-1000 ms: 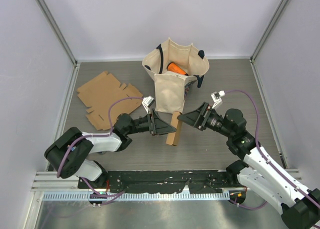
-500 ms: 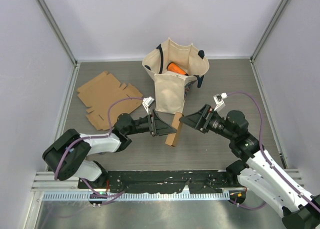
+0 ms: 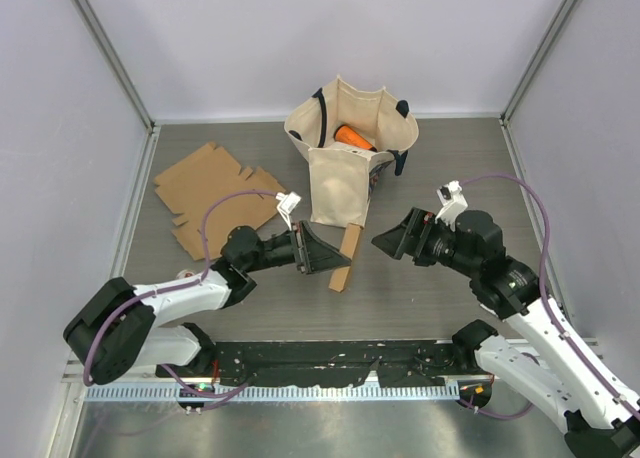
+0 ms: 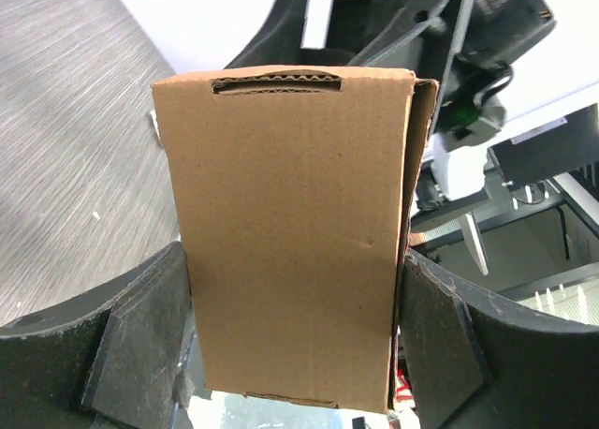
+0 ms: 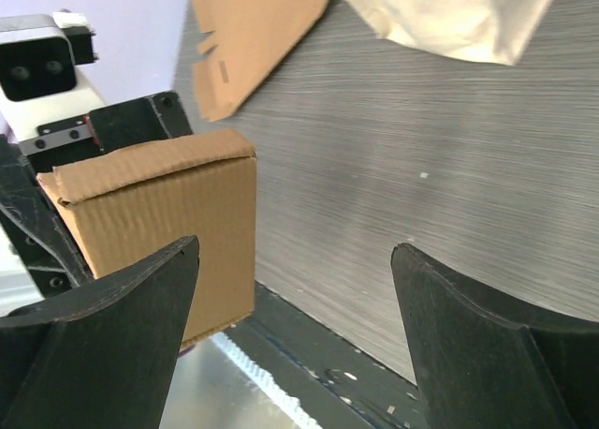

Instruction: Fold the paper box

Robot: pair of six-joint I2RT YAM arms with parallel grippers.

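At the far left of the table (image 3: 450, 168) an unfolded corrugated cardboard blank (image 3: 215, 198) lies flat, well apart from the work. Next comes the left gripper (image 3: 322, 252), its jaws pressed against the two narrow sides of the paper box (image 3: 343, 259), which is held tilted above the middle of the table, just in front of the canvas tote bag (image 3: 350, 173). In the left wrist view the box (image 4: 295, 232) fills the whole gap between the pads (image 4: 140, 345), with a narrow tuck slot (image 4: 276, 82) along its top edge and one side panel gaping slightly at the upper right. An orange object (image 3: 350, 136) shows inside the bag. To the right, the right gripper (image 3: 385, 240) hangs with its jaws spread wide and nothing between them, near the box but apart from it; its wrist camera looks between its fingers (image 5: 94, 326) at one corner of the box (image 5: 159, 232). The box is probably very light and hollow: the corrugated walls are stiff along their faces but would likely buckle or crease under a hard squeeze, and the matte surface should give decent friction. A sound hold looks to be across opposing panels close to the folded edges, where the board is best supported, leaving the loose panel free to be pressed home.
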